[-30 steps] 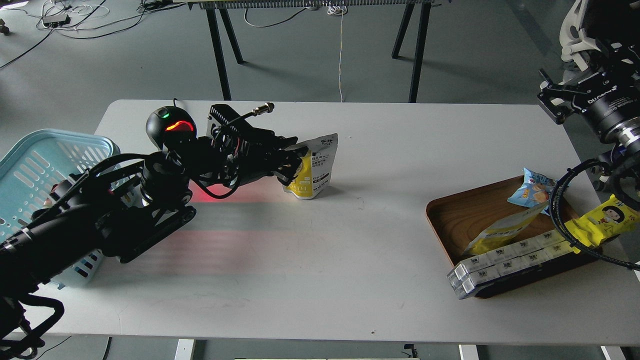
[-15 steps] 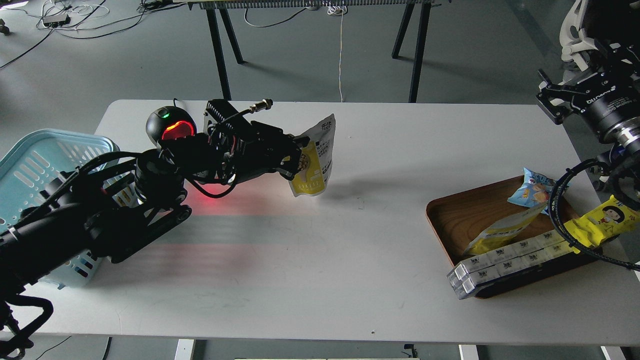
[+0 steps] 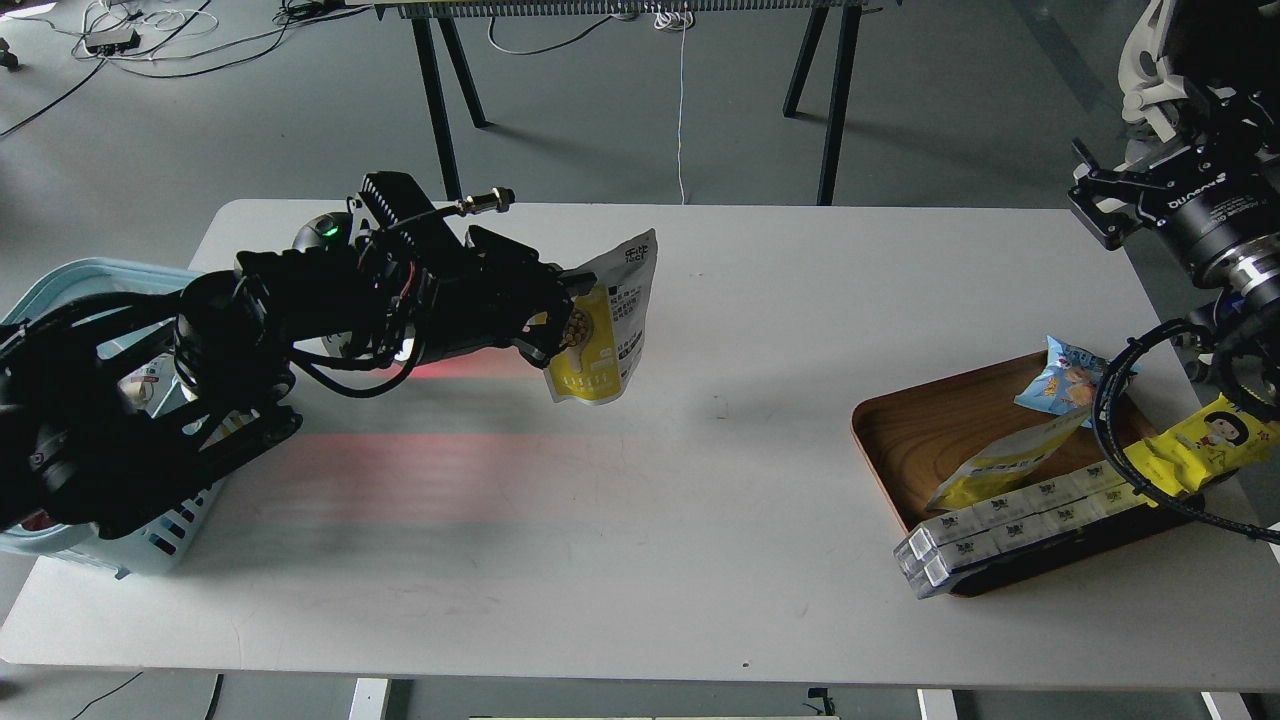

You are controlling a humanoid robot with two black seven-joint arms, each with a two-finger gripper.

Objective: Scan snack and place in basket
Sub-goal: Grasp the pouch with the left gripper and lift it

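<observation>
While clamped in left fingers (image 3: 562,318), snack (image 3: 600,325) hangs above table (image 3: 700,480)

A glossy film pouch (image 3: 600,330) is seen. The basket (image 3: 60,290) is made of slotted plastic. The tray (image 3: 930,430) is finished in smooth wood.

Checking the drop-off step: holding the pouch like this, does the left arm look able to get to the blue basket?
Probably yes. The left tool holds the snack pouch clear above the table, and the light blue basket sits right under that arm's own links, with nothing between them.
</observation>
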